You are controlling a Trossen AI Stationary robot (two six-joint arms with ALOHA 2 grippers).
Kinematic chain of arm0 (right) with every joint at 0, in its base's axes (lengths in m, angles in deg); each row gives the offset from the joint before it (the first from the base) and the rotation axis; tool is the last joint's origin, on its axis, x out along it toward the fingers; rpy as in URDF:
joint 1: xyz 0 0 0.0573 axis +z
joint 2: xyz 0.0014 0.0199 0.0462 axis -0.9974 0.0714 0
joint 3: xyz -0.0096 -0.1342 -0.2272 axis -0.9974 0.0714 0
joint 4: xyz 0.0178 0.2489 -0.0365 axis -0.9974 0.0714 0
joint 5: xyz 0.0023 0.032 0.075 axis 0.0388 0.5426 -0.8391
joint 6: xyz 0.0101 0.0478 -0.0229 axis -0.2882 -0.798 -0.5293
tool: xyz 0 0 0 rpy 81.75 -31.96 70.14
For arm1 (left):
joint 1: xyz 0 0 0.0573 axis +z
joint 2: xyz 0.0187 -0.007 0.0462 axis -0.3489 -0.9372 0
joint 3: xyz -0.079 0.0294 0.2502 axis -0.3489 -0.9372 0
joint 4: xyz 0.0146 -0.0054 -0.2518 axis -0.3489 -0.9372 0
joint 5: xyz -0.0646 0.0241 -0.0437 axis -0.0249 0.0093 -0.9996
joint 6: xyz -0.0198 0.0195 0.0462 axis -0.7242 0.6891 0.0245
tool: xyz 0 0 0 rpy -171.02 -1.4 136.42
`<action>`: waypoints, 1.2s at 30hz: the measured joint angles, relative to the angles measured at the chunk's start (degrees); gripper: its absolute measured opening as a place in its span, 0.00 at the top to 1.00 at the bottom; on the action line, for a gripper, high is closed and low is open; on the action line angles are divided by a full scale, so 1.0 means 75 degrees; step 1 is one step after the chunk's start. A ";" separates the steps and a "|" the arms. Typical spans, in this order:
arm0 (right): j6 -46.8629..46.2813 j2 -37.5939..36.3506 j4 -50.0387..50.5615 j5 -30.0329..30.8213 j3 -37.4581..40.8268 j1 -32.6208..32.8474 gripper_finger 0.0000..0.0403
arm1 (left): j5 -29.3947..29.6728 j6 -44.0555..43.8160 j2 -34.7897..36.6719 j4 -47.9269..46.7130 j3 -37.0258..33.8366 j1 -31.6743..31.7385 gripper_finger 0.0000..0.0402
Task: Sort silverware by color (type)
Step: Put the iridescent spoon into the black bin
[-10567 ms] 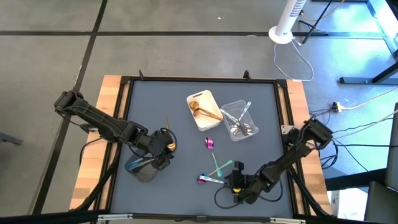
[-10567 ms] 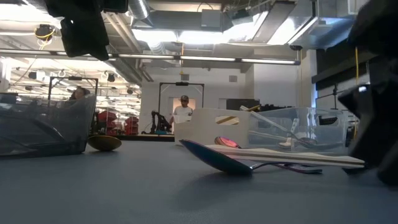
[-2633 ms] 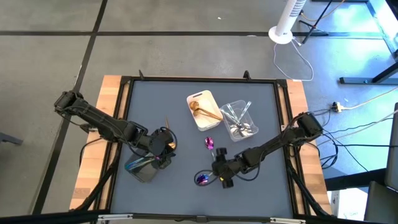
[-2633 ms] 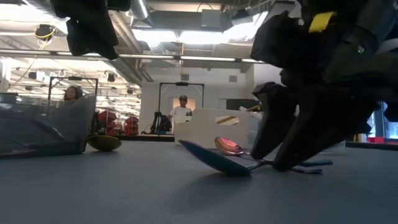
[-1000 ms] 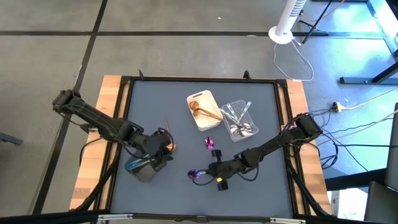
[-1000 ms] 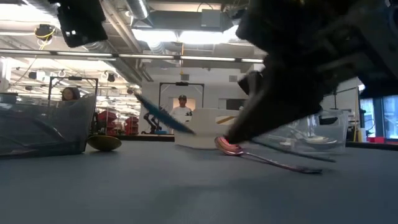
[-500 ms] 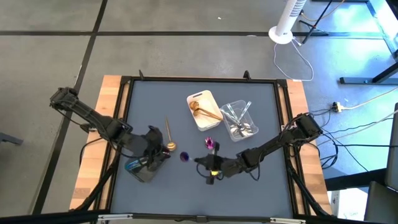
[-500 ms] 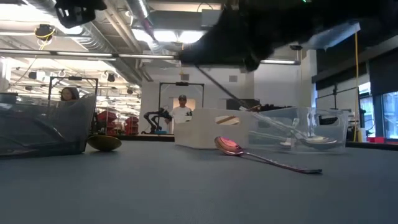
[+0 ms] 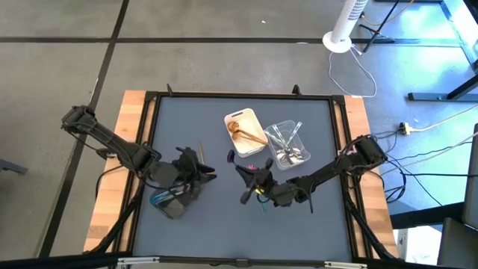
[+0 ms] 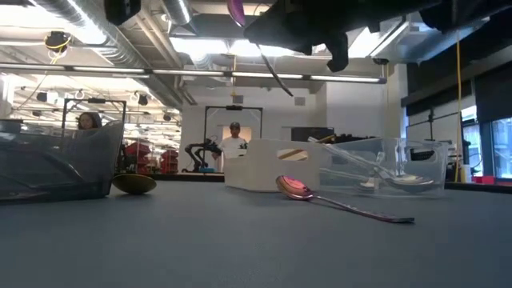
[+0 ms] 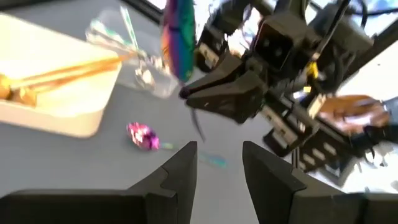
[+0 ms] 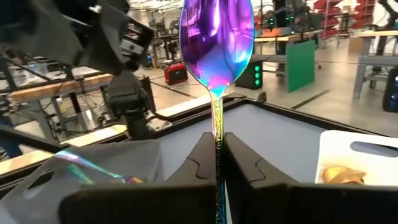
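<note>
Right gripper (image 9: pixel 240 170) above table centre, jaws clamped tight on handle of iridescent spoon (image 12: pixel 216 37), bowl raised; left gripper (image 9: pixel 200 170) near grey tray (image 9: pixel 169 202), jaws apart, holding nothing; second iridescent spoon (image 10: pixel 298 189) flat on mat
</note>
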 joint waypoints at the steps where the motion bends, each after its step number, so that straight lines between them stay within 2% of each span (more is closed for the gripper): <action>1: -0.0007 -0.0002 -0.0010 0.0016 0.0000 -0.0055 1.00 | 0.0165 0.0064 -0.0067 0.0178 0.0000 0.0002 0.69; 9: -0.0017 -0.0006 -0.0172 -0.0116 0.0000 -0.0397 1.00 | 0.1001 0.0135 -0.0699 0.1692 0.0000 0.0141 0.69; 19: -0.0022 -0.0009 -0.0557 -0.0196 -0.0003 -0.0375 1.00 | 0.1070 0.0076 -0.1616 0.2734 0.0000 0.0618 0.69; 28: -0.0125 -0.0015 -0.0725 -0.0197 -0.0008 -0.0374 1.00 | 0.1088 0.0077 -0.1882 0.2880 0.0000 0.0827 0.69; 36: -0.0511 -0.0015 -0.0723 -0.0526 -0.0006 -0.0374 1.00 | 0.1543 0.0123 -0.1882 0.2877 0.0000 0.0827 0.69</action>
